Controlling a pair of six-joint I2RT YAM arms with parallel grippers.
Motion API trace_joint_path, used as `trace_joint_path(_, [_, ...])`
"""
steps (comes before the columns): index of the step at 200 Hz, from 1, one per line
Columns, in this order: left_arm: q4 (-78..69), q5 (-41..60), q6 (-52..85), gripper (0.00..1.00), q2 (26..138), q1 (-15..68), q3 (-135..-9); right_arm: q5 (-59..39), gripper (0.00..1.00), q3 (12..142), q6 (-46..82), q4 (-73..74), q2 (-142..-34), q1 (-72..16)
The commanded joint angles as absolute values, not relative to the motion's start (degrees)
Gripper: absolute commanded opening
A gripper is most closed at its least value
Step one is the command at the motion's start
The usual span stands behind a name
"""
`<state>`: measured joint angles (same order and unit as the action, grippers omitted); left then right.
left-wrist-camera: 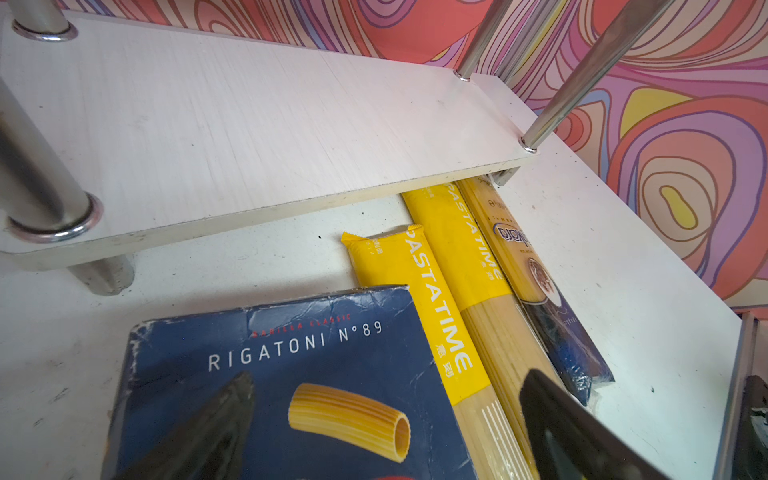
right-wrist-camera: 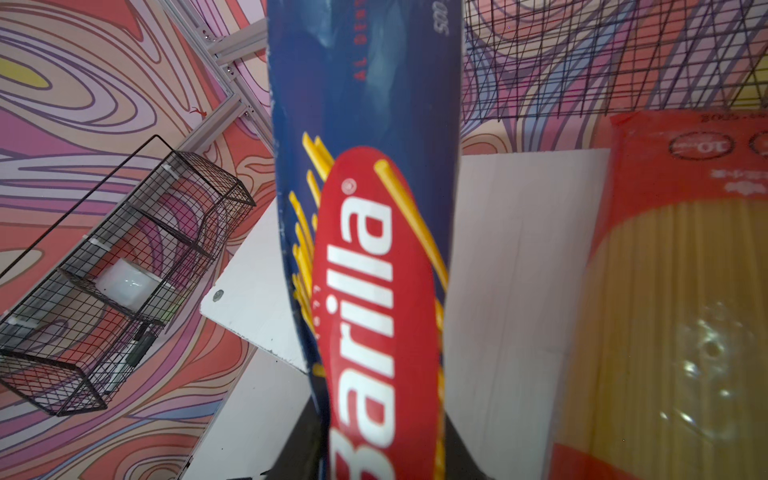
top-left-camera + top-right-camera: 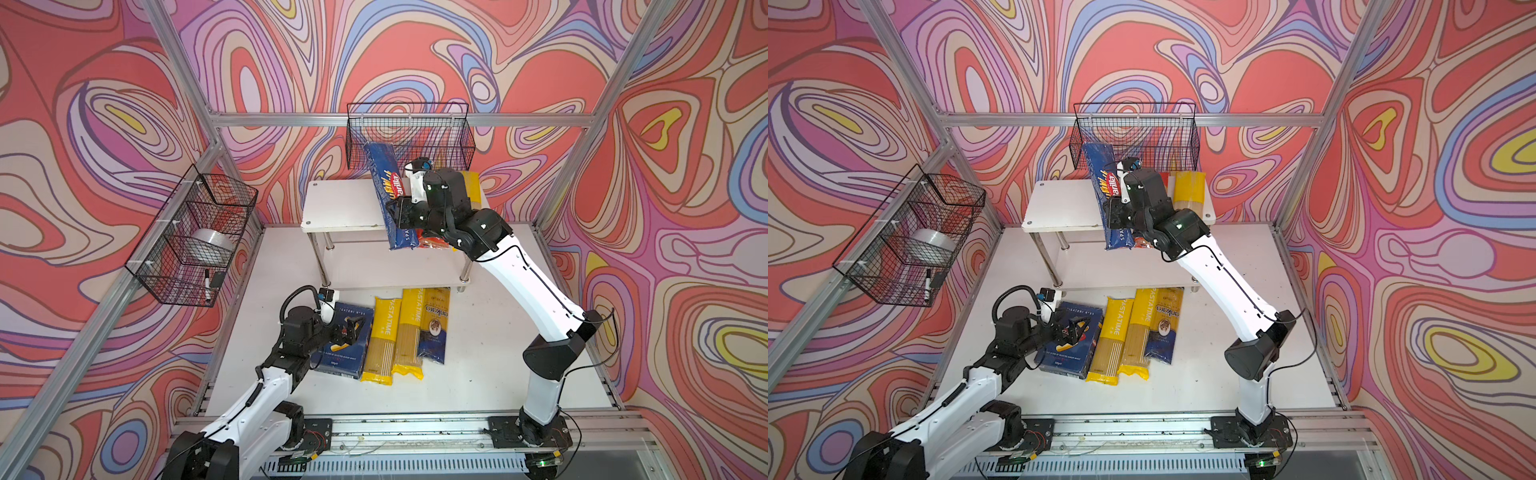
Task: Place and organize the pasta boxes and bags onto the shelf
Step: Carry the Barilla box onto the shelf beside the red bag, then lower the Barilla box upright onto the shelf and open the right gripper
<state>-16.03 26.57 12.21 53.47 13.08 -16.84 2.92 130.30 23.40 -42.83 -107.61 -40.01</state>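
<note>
**Spaghetti box going onto the top board, rigatoni box next in line**

On the left, the left gripper [image 3: 352, 326] hangs over the rigatoni box [image 1: 291, 353], which lies flat on the table [image 3: 478, 374] in front of the shelf [image 3: 340, 203]. In the left wrist view its jaws stand wide. One finger [image 1: 208, 428] is above the box face and the other is out over the bags beside it. It holds nothing, and I cannot tell whether it touches the carton. This looks like the approach to a grasp. The box is broad and flat, so the next move calls for getting the jaws across an edge rather than down onto the face.

Just right of the box lie the first yellow bag [image 3: 380, 345], a second yellow bag [image 3: 409, 332] and the ankara bag [image 3: 434, 328], flank to flank. The far ends of the last two reach under the lower board [image 3: 374, 266].

Further right, the right gripper [image 3: 395, 206] is clamped narrow across the spaghetti box [image 3: 382, 178]. The box slants over the top board, its far end raised toward the back wire basket [image 3: 409, 133] and its near end overhanging the front edge. Whether it rests on the board is unclear. Placing it is the step in hand. It needs levelling and setting down parallel to the red-topped bag [image 2: 685, 270] and the third yellow bag [image 3: 1187, 191], both already on that board
</note>
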Motion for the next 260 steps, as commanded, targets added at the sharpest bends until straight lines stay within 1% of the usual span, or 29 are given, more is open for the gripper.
trace_joint_path(1, [-15.9, 26.9, 11.8, 1.0, 53.9, 13.2, -18.6, 7.7, 0.27, 132.9, 21.1, -33.1, -107.1, -40.0])
trace_joint_path(76, [-15.7, 27.0, 11.8, 1.0, 53.8, 13.2, -18.5, 12.1, 0.32, 131.8, 20.2, -31.2, -108.3, -39.8])
trace_joint_path(115, [-15.6, 27.0, 11.8, 1.0, 53.6, 13.3, -18.5, 15.3, 0.32, 130.6, 20.6, -30.7, -108.7, -39.3])
trace_joint_path(136, [-15.8, 26.8, 11.8, 1.0, 53.0, 13.3, -18.2, 15.4, 0.37, 129.9, 20.7, -30.0, -108.8, -39.2])
trace_joint_path(161, [-15.9, 26.8, 11.9, 1.0, 53.3, 13.3, -18.3, 15.8, 0.39, 129.9, 20.9, -30.0, -109.1, -39.1])
trace_joint_path(186, [-15.9, 26.9, 11.9, 1.0, 53.7, 13.2, -18.3, 15.8, 0.44, 129.2, 20.7, -29.7, -108.8, -39.1])
trace_joint_path(260, [-16.0, 26.9, 11.8, 1.0, 53.9, 13.2, -18.4, 14.8, 0.51, 126.6, 21.5, -29.4, -107.4, -39.2])
